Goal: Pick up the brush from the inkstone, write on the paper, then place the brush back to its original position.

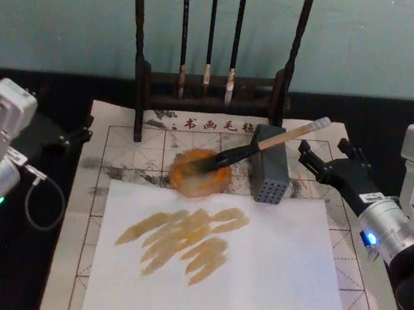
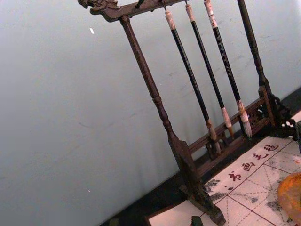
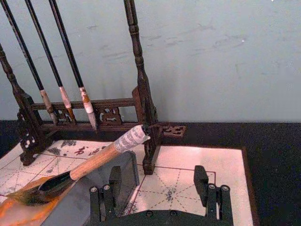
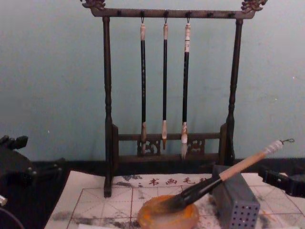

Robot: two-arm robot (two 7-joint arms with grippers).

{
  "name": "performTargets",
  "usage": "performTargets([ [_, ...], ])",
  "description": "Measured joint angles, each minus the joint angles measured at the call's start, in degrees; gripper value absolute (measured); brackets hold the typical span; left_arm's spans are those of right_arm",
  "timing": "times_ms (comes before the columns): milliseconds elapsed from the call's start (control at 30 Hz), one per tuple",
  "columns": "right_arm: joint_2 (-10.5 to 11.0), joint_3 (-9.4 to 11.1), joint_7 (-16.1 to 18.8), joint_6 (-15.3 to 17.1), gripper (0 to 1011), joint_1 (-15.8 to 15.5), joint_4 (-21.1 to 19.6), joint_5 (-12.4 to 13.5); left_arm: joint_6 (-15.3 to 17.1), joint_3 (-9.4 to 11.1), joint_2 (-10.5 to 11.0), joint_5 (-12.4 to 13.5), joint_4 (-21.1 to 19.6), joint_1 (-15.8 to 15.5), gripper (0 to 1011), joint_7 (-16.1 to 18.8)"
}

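Though the brush [image 1: 269,144] looks light and stiff along its wooden handle, its inky bristles are soft and wet, so I judge the bare pale wood between the dark ferrule and the white wrapped end the place to take hold. It lies slanted just right of centre in the head view — bristles in the orange inkstone [image 1: 201,174], handle propped across the grey perforated block [image 1: 268,175], wrapped end pointing to the upper right. A round, smooth handle may roll or slip in a loose pinch.

The right end effector [image 1: 320,157] waits at the right of that frame, just beside the block, fingers spread wide and holding nothing. The left end effector [image 1: 80,130] sits at the left edge; its fingers are wide apart.

Below the inkstone a white sheet [image 1: 253,274] with tan strokes lies over the gridded paper [image 1: 116,159] on a dark worktop. Behind stands a dark wooden rack [image 1: 211,87] hung with three thin brushes [image 1: 211,27] before a pale blue-green wall.
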Motion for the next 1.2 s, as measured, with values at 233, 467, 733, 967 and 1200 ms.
performTargets([
  [233,0.0,0.0,0.0,0.0,1000,0.0,0.0,0.0,0.0,0.0,0.0,0.0,0.0,0.0,1001,0.0],
  [467,0.0,0.0,0.0,0.0,1000,0.0,0.0,0.0,0.0,0.0,0.0,0.0,0.0,0.0,1001,0.0],
  [733,0.0,0.0,0.0,0.0,1000,0.0,0.0,0.0,0.0,0.0,0.0,0.0,0.0,0.0,1001,0.0],
  [967,0.0,0.0,0.0,0.0,1000,0.0,0.0,0.0,0.0,0.0,0.0,0.0,0.0,0.0,1001,0.0],
  [1200,0.0,0.0,0.0,0.0,1000,0.0,0.0,0.0,0.0,0.0,0.0,0.0,0.0,0.0,1001,0.0],
])
